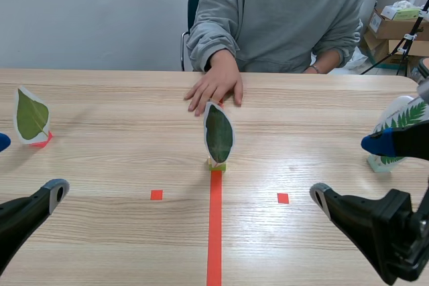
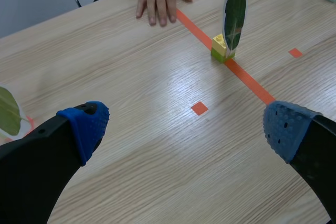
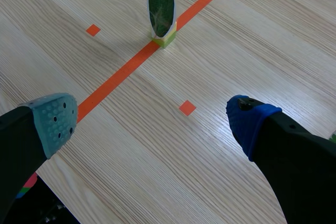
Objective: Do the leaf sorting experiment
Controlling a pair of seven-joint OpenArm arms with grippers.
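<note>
A long dark green leaf card stands up straight in a little yellow and green block. The block sits on the orange tape line, in the middle of the wooden table. A person's hand lies flat on the table behind the card and does not touch it. A wider green leaf card stands far off at the left, on a red base. A fern leaf card stands at the right. The left gripper is wide open and holds nothing. The right gripper is wide open too, with nothing in it. Both are well apart from the middle card.
</note>
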